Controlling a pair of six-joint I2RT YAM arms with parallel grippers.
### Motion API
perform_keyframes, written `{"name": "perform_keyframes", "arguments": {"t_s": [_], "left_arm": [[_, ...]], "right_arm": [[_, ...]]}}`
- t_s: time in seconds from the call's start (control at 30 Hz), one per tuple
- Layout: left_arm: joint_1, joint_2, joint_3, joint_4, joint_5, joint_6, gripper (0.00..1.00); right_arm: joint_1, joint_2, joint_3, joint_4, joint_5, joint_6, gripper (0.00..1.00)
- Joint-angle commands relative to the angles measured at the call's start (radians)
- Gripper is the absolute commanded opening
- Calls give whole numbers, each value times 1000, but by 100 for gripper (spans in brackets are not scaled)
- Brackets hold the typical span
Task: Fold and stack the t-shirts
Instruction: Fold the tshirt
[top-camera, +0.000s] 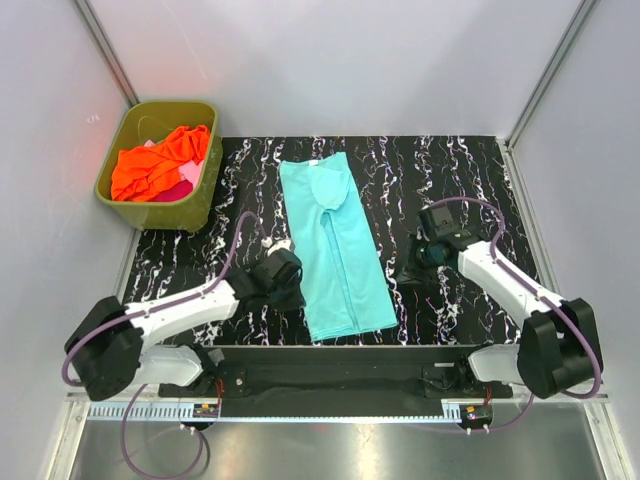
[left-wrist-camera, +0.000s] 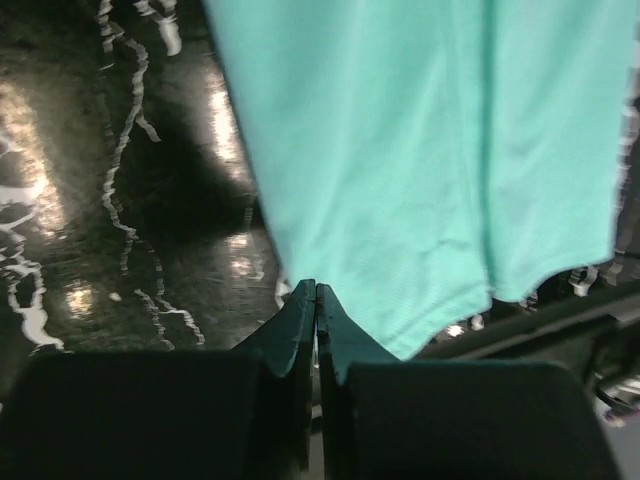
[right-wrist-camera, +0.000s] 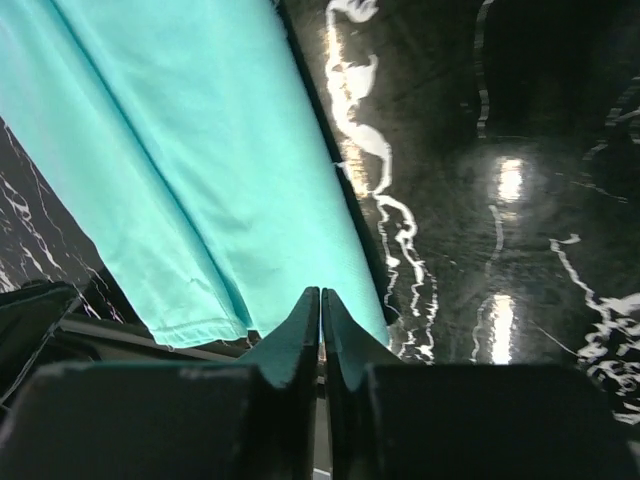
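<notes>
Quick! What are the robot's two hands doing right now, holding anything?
Left gripper: closed, nothing in it, tips by the folded teal cloth t-shirt.
Right gripper: closed, nothing in it.

- Open tabletop (top-camera: 450, 180) is left either side of the teal t-shirt (top-camera: 335, 250).
- The far-left corner is pretty much taken up by the green tub (top-camera: 208, 180).

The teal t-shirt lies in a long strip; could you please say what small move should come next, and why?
The teal t-shirt is already narrowed lengthwise, and the left claw and right claw sit shut beside its near half, holding nothing; so probably open both, ready to take its near corners.
</notes>
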Motion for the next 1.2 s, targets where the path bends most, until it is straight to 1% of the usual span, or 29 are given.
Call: {"name": "perform_keyframes", "arguments": {"t_s": [0.0, 0.03, 0.07, 0.1, 0.13, 0.2, 0.33, 0.47, 0.6, 0.7, 0.83, 0.93, 1.0, 1.1, 1.17], "left_arm": [[-3, -50, 10, 113, 104, 47, 4], [-8, -46, 13, 133, 159, 48, 4], [-9, -32, 16, 161, 175, 48, 3], [-11, -23, 25, 163, 183, 47, 2], [-18, -15, 26, 163, 192, 41, 1], [-32, -3, 9, 175, 190, 31, 1], [-66, 10, -72, 270, 221, -22, 1], [-106, 43, -137, 276, 206, -54, 1], [-124, 31, -198, 278, 172, -91, 1], [-127, -7, -227, 243, 138, -99, 1], [-129, -81, -218, 122, 56, -68, 1], [-127, -154, -198, 88, 42, -53, 3], [-127, -176, -185, 83, 52, -50, 5], [-127, -217, -163, 65, 65, -53, 9], [-120, -250, -146, 38, 62, -47, 13]], "right_arm": [[68, 36, -2, 70, -33, 63, 8], [120, 44, -10, 86, -19, 80, 6], [146, 52, -11, 96, -14, 113, 4], [169, 72, -17, 105, -14, 129, 1], [207, 83, -19, 117, -14, 141, 0], [233, 104, -27, 122, -4, 170, 0], [244, 103, -77, 145, 9, 173, 0], [246, 78, -117, 166, -7, 173, 0], [249, 57, -158, 185, -8, 184, 1], [264, 40, -203, 215, -5, 224, 1], [304, 15, -266, 283, 12, 299, 1], [324, -2, -289, 307, 19, 344, 1], [329, -22, -283, 301, 21, 354, 2], [335, -68, -258, 286, 16, 359, 7], [336, -88, -237, 281, 15, 351, 12]]}}
